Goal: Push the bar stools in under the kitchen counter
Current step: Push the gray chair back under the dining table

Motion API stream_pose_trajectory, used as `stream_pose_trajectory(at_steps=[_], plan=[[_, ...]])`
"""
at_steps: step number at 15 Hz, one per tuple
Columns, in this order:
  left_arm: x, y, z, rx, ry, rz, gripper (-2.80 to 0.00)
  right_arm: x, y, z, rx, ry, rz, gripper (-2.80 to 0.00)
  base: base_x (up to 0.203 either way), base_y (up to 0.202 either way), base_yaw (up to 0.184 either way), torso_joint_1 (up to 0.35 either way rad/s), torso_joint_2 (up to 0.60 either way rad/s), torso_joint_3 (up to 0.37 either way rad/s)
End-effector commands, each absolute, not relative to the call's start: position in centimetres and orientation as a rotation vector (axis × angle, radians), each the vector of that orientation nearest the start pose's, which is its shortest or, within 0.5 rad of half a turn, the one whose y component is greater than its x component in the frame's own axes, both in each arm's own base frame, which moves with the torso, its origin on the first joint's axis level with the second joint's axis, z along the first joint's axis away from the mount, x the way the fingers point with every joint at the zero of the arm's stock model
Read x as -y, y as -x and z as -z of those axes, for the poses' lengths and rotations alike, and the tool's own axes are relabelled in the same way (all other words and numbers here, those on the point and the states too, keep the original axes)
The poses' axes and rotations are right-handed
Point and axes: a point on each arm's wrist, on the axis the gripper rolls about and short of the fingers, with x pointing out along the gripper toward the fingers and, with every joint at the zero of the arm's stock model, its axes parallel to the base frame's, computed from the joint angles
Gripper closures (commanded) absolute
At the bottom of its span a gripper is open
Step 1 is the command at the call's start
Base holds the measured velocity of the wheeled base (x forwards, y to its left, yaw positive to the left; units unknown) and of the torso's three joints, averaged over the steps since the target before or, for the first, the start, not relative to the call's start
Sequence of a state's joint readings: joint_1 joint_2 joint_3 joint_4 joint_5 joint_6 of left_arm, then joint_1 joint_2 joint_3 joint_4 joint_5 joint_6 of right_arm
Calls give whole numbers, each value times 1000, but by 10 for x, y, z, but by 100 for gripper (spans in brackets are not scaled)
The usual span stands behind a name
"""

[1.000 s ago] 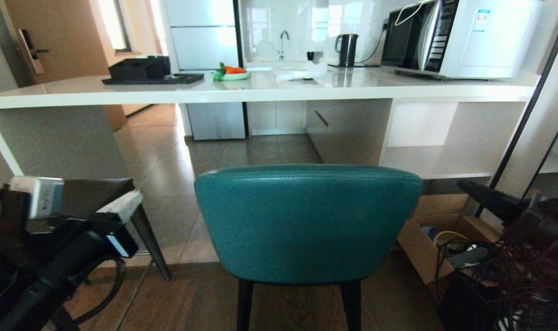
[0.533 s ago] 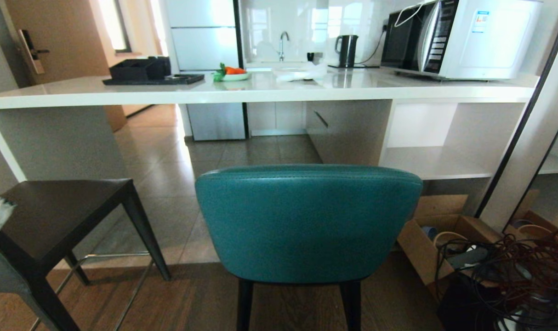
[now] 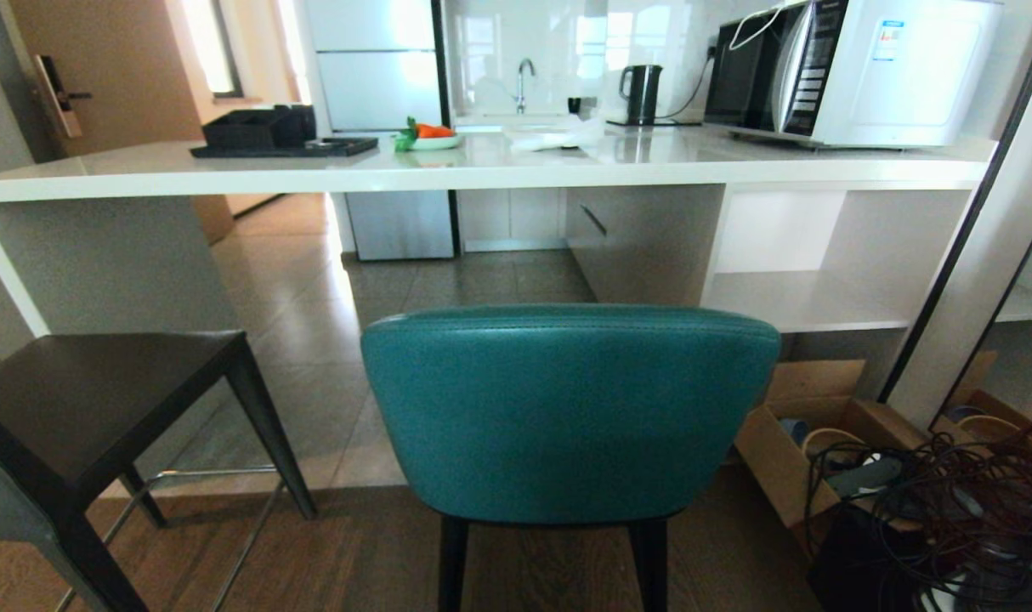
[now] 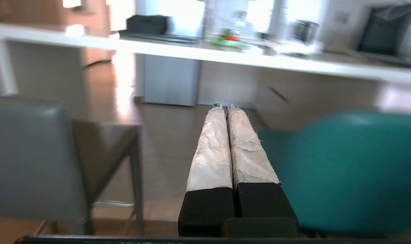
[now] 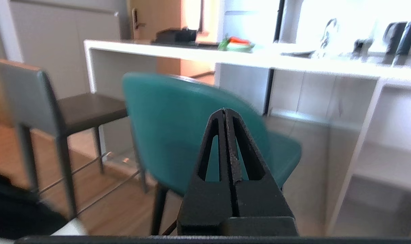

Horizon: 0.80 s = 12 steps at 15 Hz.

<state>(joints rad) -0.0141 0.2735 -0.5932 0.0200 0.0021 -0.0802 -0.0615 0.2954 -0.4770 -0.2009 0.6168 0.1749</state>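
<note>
Stools are both out from the counter at this moment, so the task looks not yet started. The teal stool (image 3: 567, 416) stands directly in front of the robot, its rounded back toward the camera, and its seat is short of the thick white edge of the kitchen counter (image 3: 482, 178). The dark grey stool (image 3: 99, 399) stands to the left, near the white end panel (image 3: 6, 263), also not tucked under.

Neither arm shows in the head view. In the wrist views the left gripper (image 4: 224, 107) has its two padded fingers pressed together with nothing between them, and the right gripper (image 5: 224, 112) is likewise closed on nothing. Both point level toward the stools, apart from them.

I judge several risks. If a push lands high on the teal back, the stool (tall, on thin black legs) may tip forward instead of sliding. If the push is off centre, it may turn and drift right toward the open cardboard box (image 3: 788, 442) and the tangle of cables (image 3: 949, 501) on the floor, where a leg could catch. The floor changes from wood to tile just ahead of the stool, and a leg may snag on this edge. The grey stool is close to the end panel, so a crooked push could knock it against the panel. Closed fingertips are a narrow contact and may slip on smooth leather.
</note>
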Motion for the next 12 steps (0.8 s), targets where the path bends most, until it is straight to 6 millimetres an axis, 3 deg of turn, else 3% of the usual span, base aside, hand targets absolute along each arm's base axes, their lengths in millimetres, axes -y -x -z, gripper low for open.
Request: stream_pose_trajectory(at_steps=[1, 4, 7, 10, 12], plan=[[4, 62, -219, 320, 50, 135, 0, -16, 43, -231, 312, -32, -609, 0, 0, 0, 0, 0, 0, 0], [4, 63, -201, 228, 45, 189, 0, -15, 50, -243, 337, -32, -644, 0, 0, 0, 0, 0, 0, 0], [5, 67, -181, 207, -39, 197, 0, -15, 71, -261, 376, -17, -655, 0, 0, 0, 0, 0, 0, 0], [5, 59, -142, 127, -70, 211, 0, -15, 104, -233, 345, -27, -689, 0, 0, 0, 0, 0, 0, 0], [4, 53, -130, 82, -70, 174, 0, -14, 121, -205, 289, -42, -686, 0, 0, 0, 0, 0, 0, 0]])
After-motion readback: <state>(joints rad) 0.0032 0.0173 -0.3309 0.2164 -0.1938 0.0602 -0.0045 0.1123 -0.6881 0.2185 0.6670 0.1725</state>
